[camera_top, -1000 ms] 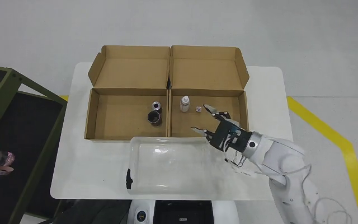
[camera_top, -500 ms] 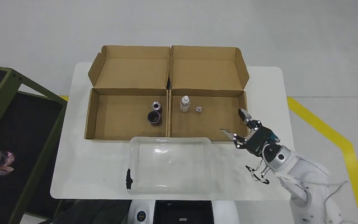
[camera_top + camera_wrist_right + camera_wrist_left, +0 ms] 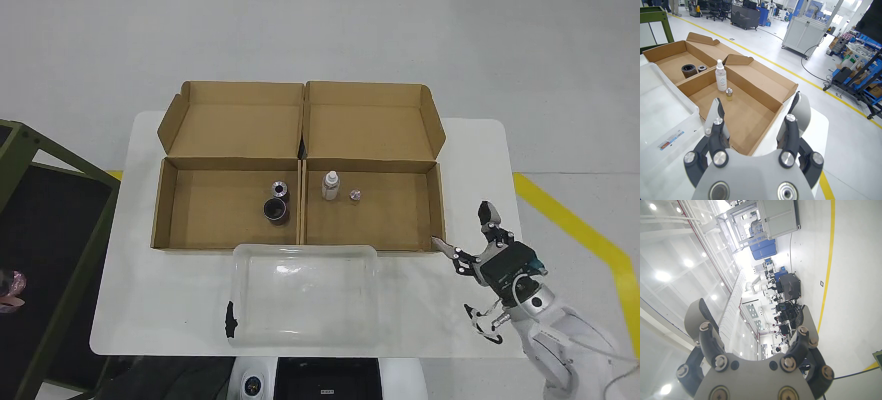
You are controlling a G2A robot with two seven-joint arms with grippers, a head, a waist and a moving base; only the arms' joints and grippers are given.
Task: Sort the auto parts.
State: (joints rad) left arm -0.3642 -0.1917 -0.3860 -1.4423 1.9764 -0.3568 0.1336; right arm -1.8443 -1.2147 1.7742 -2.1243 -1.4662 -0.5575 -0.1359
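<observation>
Bottle white, upright, cylinder dark, hollow

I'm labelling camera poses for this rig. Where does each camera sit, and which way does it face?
Top view: above the arms, looking down at the table; the right arm and right hand show near the table's edge.
Left wrist view: on the left wrist, aimed away from the table into the hall; the open left hand shows.
Right wrist view: on the right wrist, facing across the cardboard boxes; the open right hand shows.
Shared: top and right wrist views both show the spray bottle and clear bin.
</observation>
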